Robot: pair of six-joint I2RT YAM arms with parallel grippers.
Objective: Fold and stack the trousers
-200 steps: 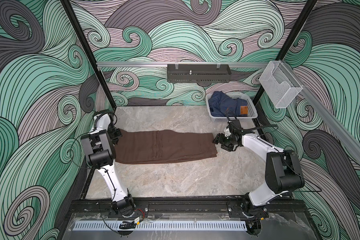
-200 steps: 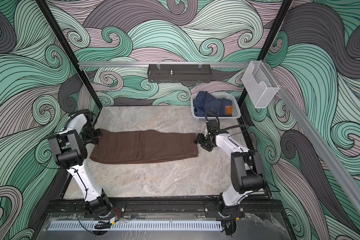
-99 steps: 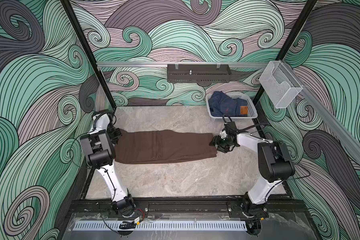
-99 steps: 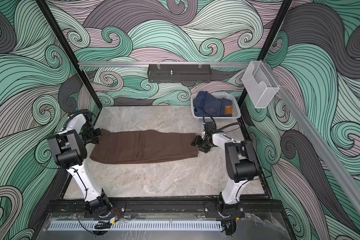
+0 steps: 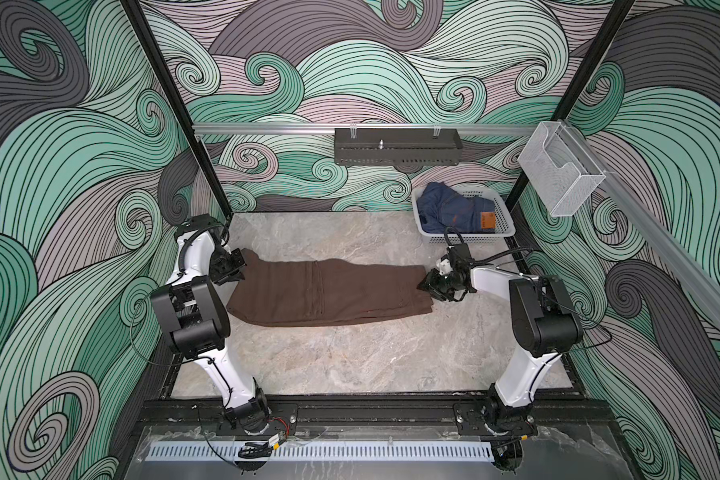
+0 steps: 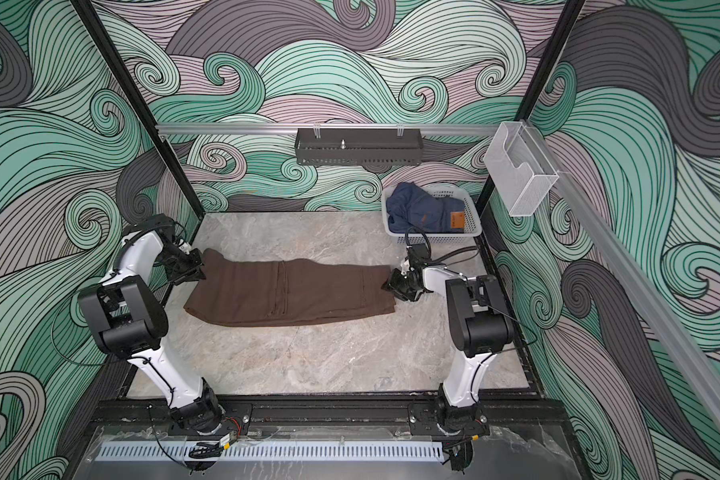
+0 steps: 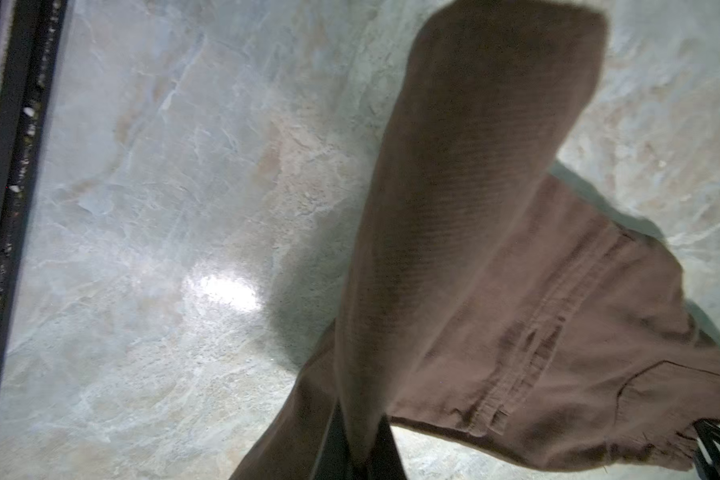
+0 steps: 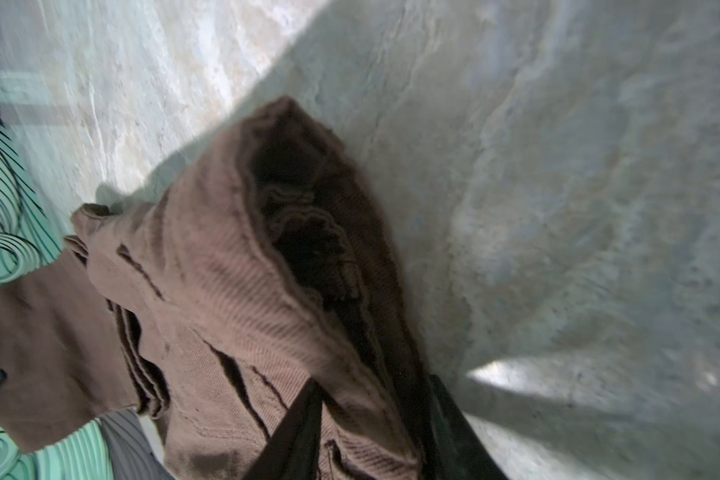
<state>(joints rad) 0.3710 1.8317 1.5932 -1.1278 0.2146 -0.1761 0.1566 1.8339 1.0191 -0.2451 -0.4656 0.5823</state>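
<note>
While left pincer [image 5: 241,268] and right pincer [image 5: 427,286] clamp the trousers [image 5: 329,293], the orange label [image 5: 488,219] is unreadable.

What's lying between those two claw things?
In both top views, the long dark-brown soft-fabric trousers stretch between the left gripper and the right gripper, each pinching one end.

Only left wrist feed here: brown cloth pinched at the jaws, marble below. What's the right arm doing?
Observer: the right gripper is at the opposite end of the trousers, with the waist end bunched between its jaws. Can't tell whether the grip is firm.
Operator: cloth flat in between?
Observer: mostly. In both top views it lies lengthwise on the table, with the corner at the left gripper raised.
Operator: anything near the right arm?
Observer: a basket just behind it, at the back right, holding jeans.
</note>
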